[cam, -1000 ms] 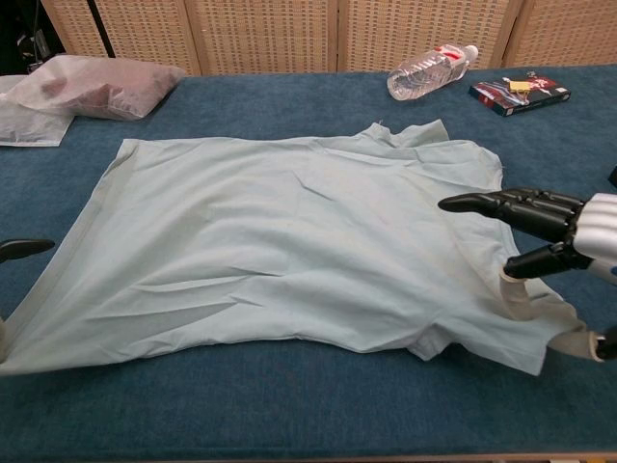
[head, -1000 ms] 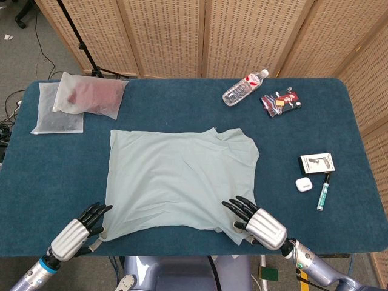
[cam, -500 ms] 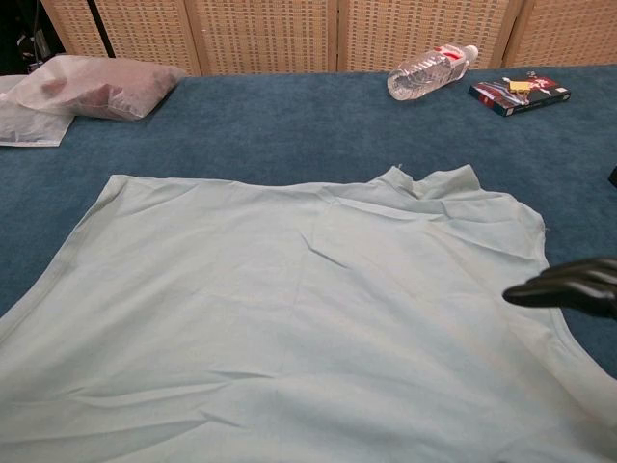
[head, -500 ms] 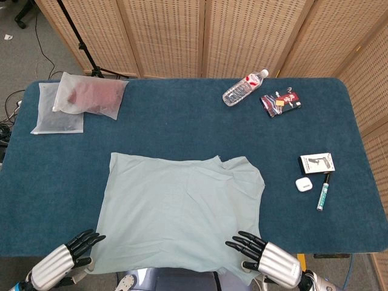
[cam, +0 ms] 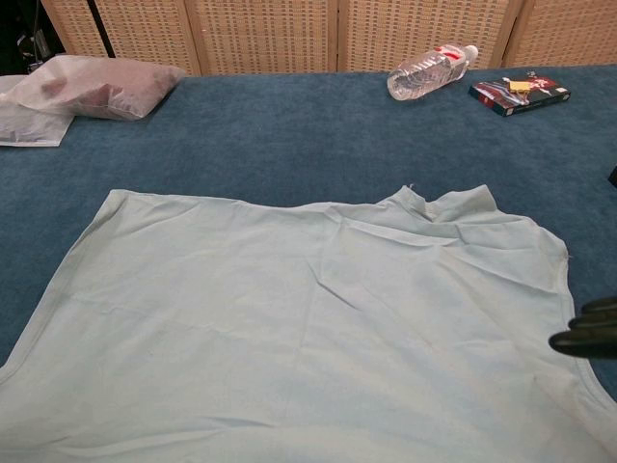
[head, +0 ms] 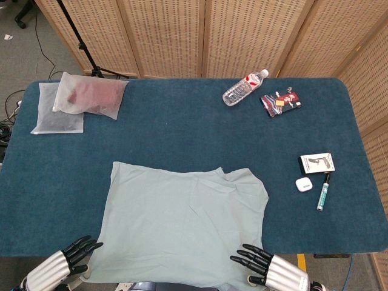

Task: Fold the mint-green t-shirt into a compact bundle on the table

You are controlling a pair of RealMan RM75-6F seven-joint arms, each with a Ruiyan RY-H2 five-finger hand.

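The mint-green t-shirt lies flat on the blue table, its near side hanging over the front edge. My left hand grips the shirt's near left corner just off the table edge. My right hand grips the near right corner, dark fingers spread over the cloth. In the chest view the t-shirt fills the foreground, and only the right hand's fingertips show at the right border. The left hand is outside that view.
A water bottle and a dark snack packet lie at the back right. A white box, an earbud case and a pen sit at the right. Two plastic bags lie back left.
Both hands have drawn back toward me, dragging the t-shirt nearer so its near side now passes the table's front edge. The far side edge slid closer too.
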